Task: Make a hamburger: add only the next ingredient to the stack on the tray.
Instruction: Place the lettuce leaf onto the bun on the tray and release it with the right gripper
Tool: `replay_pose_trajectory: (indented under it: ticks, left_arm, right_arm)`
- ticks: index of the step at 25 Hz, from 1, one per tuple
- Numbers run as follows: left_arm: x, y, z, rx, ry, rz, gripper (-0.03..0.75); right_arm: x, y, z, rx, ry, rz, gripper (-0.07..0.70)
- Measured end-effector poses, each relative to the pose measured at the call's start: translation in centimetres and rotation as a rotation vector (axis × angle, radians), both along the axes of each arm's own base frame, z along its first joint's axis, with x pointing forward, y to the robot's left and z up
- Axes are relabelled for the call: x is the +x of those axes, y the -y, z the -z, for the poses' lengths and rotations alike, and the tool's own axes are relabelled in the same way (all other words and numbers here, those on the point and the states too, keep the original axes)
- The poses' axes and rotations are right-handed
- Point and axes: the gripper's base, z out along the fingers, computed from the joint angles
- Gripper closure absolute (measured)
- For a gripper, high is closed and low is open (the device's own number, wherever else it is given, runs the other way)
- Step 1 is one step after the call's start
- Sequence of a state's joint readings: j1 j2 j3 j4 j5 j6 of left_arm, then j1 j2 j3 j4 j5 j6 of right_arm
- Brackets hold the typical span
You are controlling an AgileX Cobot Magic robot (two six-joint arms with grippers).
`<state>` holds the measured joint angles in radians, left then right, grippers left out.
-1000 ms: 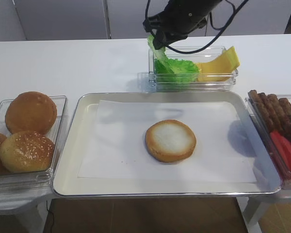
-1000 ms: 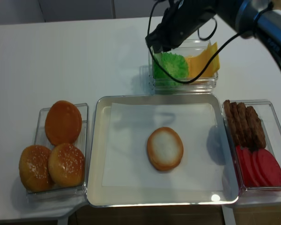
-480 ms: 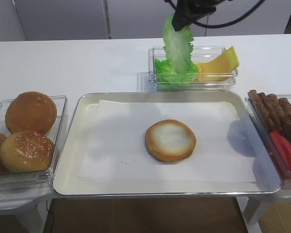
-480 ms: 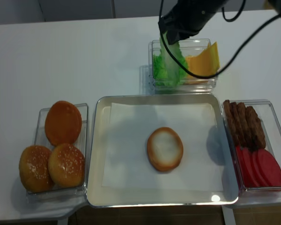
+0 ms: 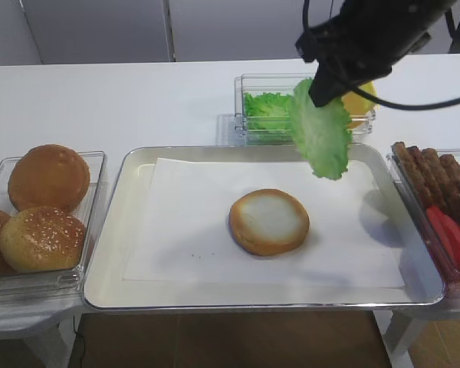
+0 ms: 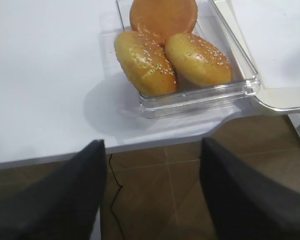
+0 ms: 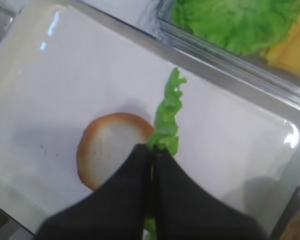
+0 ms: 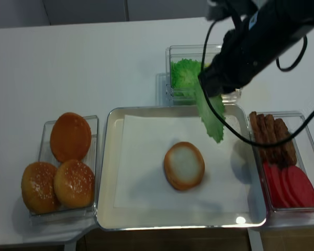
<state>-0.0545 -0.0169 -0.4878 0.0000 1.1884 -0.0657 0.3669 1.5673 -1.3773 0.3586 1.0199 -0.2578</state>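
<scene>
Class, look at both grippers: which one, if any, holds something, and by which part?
The right gripper pinches the lettuce leaf by its upper edge, so it hangs above the tray. The left gripper holds nothing.

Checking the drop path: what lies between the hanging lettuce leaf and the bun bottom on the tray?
Only bare white paper between lettuce leaf and bun bottom, per the exterior high view.

Gleaming at its polished rim: large rectangular shiny metal tray (image 5: pixel 113 222), lined with matt white paper sheet (image 5: pixel 192 230). Glinting, glossy and see-through: clear plastic tub of domed brown buns (image 6: pixel 242 82). Showing a frilly, crinkled, slightly waxy surface: bright green lettuce leaf (image 5: pixel 322 132). Looking dry and porous, possibly toasted: pale cut face of round bun bottom half (image 5: pixel 269 221).
</scene>
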Motion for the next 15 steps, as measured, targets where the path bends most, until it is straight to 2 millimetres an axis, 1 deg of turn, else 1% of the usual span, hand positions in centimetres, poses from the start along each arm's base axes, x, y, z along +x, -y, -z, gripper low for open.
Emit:
replay_pose_trajectory:
  ticks: [4, 6, 10, 15]
  left_arm:
    - [0.0, 0.0, 0.0, 0.000, 0.000, 0.000, 0.274]
    - [0.0, 0.0, 0.0, 0.000, 0.000, 0.000, 0.274]
    - [0.0, 0.0, 0.0, 0.000, 0.000, 0.000, 0.274]
    - [0.0, 0.0, 0.0, 0.000, 0.000, 0.000, 0.274]
  right_arm:
    - [-0.4, 0.3, 2.7, -0.022, -0.024, 0.009, 0.623]
    - [-0.3, 0.4, 3.6, -0.030, -0.005, 0.003, 0.623]
    - [-0.3, 0.2, 4.5, -0.005, 0.036, -0.024, 0.623]
    - [0.1, -0.3, 5.4, 0.023, 0.021, -0.038, 0.623]
